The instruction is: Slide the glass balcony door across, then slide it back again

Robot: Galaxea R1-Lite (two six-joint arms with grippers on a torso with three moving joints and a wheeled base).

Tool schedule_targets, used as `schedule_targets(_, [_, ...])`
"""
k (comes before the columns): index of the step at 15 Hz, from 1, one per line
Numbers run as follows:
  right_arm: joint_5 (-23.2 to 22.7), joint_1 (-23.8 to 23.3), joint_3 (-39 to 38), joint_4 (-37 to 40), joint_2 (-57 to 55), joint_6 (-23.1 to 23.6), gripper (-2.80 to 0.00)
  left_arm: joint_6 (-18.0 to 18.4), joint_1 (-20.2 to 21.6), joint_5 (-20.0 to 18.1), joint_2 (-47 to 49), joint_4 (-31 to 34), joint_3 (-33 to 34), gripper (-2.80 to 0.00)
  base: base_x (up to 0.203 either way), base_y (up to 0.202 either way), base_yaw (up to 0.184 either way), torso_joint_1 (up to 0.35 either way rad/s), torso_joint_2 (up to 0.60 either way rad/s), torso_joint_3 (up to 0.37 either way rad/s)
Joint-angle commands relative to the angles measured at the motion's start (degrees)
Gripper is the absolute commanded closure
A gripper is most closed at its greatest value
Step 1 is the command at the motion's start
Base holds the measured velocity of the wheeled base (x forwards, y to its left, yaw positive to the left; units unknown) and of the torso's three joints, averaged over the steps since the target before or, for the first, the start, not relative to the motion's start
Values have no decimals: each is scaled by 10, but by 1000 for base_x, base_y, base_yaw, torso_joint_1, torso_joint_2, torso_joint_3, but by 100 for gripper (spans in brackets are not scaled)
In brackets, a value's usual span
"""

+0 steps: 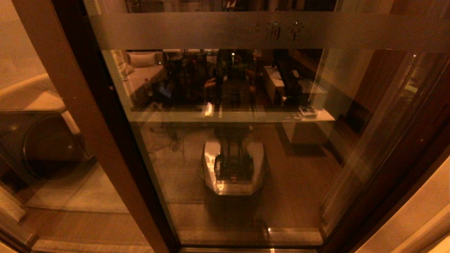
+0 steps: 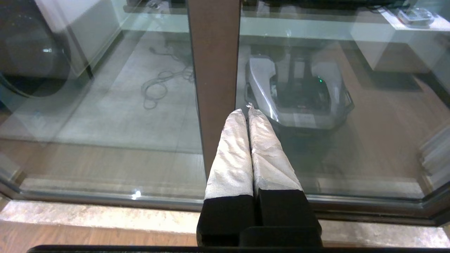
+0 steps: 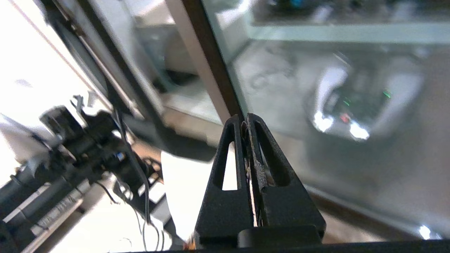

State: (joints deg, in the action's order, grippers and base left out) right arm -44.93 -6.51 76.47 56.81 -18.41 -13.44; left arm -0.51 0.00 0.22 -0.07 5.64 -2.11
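The glass balcony door (image 1: 246,88) fills the head view, with a frosted band (image 1: 197,31) carrying faint characters across its top. Its brown stile (image 1: 88,116) slants down the left side; no handle recess shows. Neither gripper appears in the head view. In the left wrist view my left gripper (image 2: 247,110) is shut and empty, its white-wrapped fingers (image 2: 232,154) pointing at the right edge of the stile (image 2: 214,70). In the right wrist view my right gripper (image 3: 244,117) is shut and empty, its tips close to the stile (image 3: 207,59).
A front-loading washing machine (image 1: 42,144) stands behind the glass at the left. My own base (image 1: 233,165) is reflected in the pane. A stone sill (image 2: 105,214) runs below the door's bottom rail. The left arm (image 3: 70,147) shows beside the right gripper.
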Motion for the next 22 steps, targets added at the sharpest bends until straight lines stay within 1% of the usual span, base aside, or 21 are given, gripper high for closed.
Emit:
schedule_targets(1, [35, 10, 45, 123, 24, 47, 0, 0, 0, 0, 0, 0, 0, 0, 0, 0, 0, 0, 0, 0])
schedule_targets(2, [45, 12, 71, 153, 23, 74, 0, -1, 0, 0, 0, 0, 0, 0, 0, 0, 0, 0, 0, 0])
schedule_targets(4, [51, 17, 130, 190, 24, 83, 0, 0, 0, 0, 0, 0, 0, 0, 0, 0, 0, 0, 0, 0])
schedule_targets(5, [58, 42, 146, 200, 29, 84, 0, 0, 0, 0, 0, 1, 0, 0, 0, 0, 0, 0, 0, 0])
schedule_targets(6, [76, 71, 168, 207, 33, 85, 0, 0, 0, 0, 0, 1, 0, 0, 0, 0, 0, 0, 0, 0])
schedule_targets(7, [130, 80, 181, 217, 40, 86, 0, 0, 0, 0, 0, 1, 0, 0, 0, 0, 0, 0, 0, 0])
schedule_targets(8, [156, 78, 174, 230, 59, 87, 0, -1, 0, 0, 0, 0, 0, 0, 0, 0, 0, 0, 0, 0])
schedule_targets(10, [183, 67, 153, 278, 114, 97, 0, 0, 0, 0, 0, 0, 0, 0, 0, 0, 0, 0, 0, 0])
schedule_targets(11, [209, 65, 132, 296, 132, 103, 0, 0, 0, 0, 0, 0, 0, 0, 0, 0, 0, 0, 0, 0])
schedule_targets(13, [275, 64, 34, 296, 163, 123, 0, -1, 0, 0, 0, 0, 0, 0, 0, 0, 0, 0, 0, 0])
schedule_targets(14, [313, 64, -30, 274, 171, 132, 0, 0, 0, 0, 0, 0, 0, 0, 0, 0, 0, 0, 0, 0])
schedule_targets(15, [343, 64, -104, 221, 175, 133, 0, -1, 0, 0, 0, 1, 0, 0, 0, 0, 0, 0, 0, 0])
schedule_targets(16, [366, 64, -168, 158, 177, 133, 0, -1, 0, 0, 0, 1, 0, 0, 0, 0, 0, 0, 0, 0])
schedule_targets(17, [390, 64, -245, 71, 179, 132, 0, 0, 0, 0, 0, 0, 0, 0, 0, 0, 0, 0, 0, 0])
schedule_targets(18, [410, 64, -320, -16, 180, 132, 0, -1, 0, 0, 0, 1, 0, 0, 0, 0, 0, 0, 0, 0])
schedule_targets(20, [437, 63, -453, -156, 182, 137, 0, -1, 0, 0, 0, 1, 0, 0, 0, 0, 0, 0, 0, 0])
schedule_targets(22, [457, 63, -557, -292, 183, 148, 0, 0, 0, 0, 0, 1, 1, 0, 0, 0, 0, 0, 0, 0])
